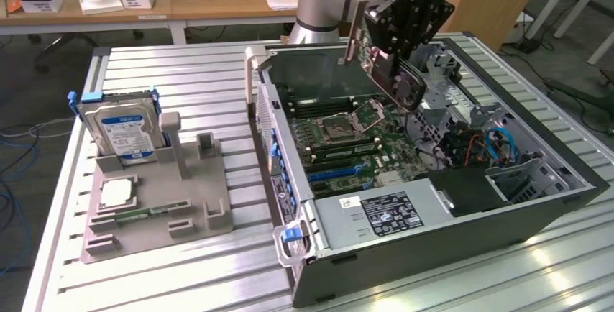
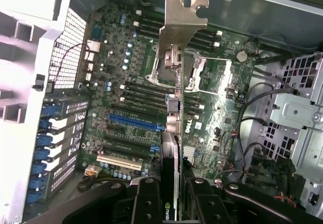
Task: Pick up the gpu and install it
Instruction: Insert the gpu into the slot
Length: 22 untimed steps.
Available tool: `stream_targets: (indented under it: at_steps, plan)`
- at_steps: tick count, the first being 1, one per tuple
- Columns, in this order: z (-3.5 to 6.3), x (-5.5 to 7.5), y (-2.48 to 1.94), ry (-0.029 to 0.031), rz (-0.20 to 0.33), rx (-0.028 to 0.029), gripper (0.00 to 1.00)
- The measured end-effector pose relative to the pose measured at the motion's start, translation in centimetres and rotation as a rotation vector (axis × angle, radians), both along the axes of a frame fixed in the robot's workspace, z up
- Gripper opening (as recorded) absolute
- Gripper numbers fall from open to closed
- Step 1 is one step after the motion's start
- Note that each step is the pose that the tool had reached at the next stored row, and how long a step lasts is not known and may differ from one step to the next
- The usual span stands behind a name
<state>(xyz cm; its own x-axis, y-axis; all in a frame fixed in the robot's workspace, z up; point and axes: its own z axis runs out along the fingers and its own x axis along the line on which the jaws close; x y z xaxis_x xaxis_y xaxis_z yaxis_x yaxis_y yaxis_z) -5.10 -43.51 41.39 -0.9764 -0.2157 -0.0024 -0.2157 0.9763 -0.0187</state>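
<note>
Above the open computer case (image 1: pixel 537 190), at about one o'clock in the exterior view, the black gripper (image 1: pixel 389 49) hangs from the arm with its jaws drawn in on the gpu (image 1: pixel 408 85), clamping the card by its upper part. The card is off the surface and tilted, its round black fan facing four o'clock and its silver bracket (image 1: pixel 356 31) standing up at the eleven o'clock side of the gripper. It hangs over the rear half of the motherboard (image 1: pixel 350 139), clear of the board. The grey power supply (image 1: pixel 384 211) sits at six o'clock of the board inside the case. Well apart, at nine o'clock of the case, a grey holder (image 1: pixel 206 215) on the slatted table (image 1: pixel 192 75) carries the hard drive (image 1: pixel 120 134) with its blue label standing upright, a square processor (image 1: pixel 115 193) lying flat, and a memory stick (image 1: pixel 144 213) in a slot. From the wrist view, the gpu (image 2: pixel 177 47) is seen edge-on, a thin line running away from the camera and ending in the bent metal bracket. The gripper (image 2: pixel 174 183) presses the card from both faces, its dark fingers (image 2: pixel 146 199) flat against it with only the card between them. Beneath the card lies the motherboard (image 2: pixel 126 67), with the blue expansion slot (image 2: pixel 136 120) just beside the card's edge line and the processor socket (image 2: pixel 207 75) behind the bracket.
</note>
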Motion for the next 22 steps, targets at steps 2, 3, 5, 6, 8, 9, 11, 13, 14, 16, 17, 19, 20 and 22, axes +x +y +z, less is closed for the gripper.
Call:
stream_targets:
  at_steps: [2,3,5,6,8,9,11,13,14,16,17,19,20,22]
  plan:
    - [-0.01,0.00,0.00,0.0000,0.008,0.0001,0.26]
    - [-0.01,0.00,-0.01,0.0000,0.013,0.0000,0.26]
    - [-0.01,0.00,-0.02,0.0000,0.021,0.0001,0.26]
    - [-0.01,0.00,-0.03,-0.0001,0.025,0.0000,0.26]
    - [-0.01,0.00,-0.03,0.0000,0.035,0.0001,0.26]
    - [-0.01,0.00,-0.04,0.0000,0.040,0.0000,0.26]
    - [-0.02,0.00,-0.05,-0.0001,0.050,0.0001,0.26]
    - [-0.02,0.00,-0.06,0.0000,0.059,0.0000,0.26]
    - [-0.02,0.00,-0.07,0.0000,0.064,0.0001,0.26]
    - [-0.02,0.00,-0.08,0.0000,0.074,0.0001,0.26]
    - [-0.02,0.00,-0.08,-0.0001,0.079,0.0000,0.26]
    - [-0.02,0.00,-0.09,0.0000,0.088,0.0000,0.26]
    - [-0.02,0.00,-0.09,0.0000,0.094,0.0000,0.26]
    - [-0.03,0.00,-0.10,0.0000,0.105,0.0000,0.26]
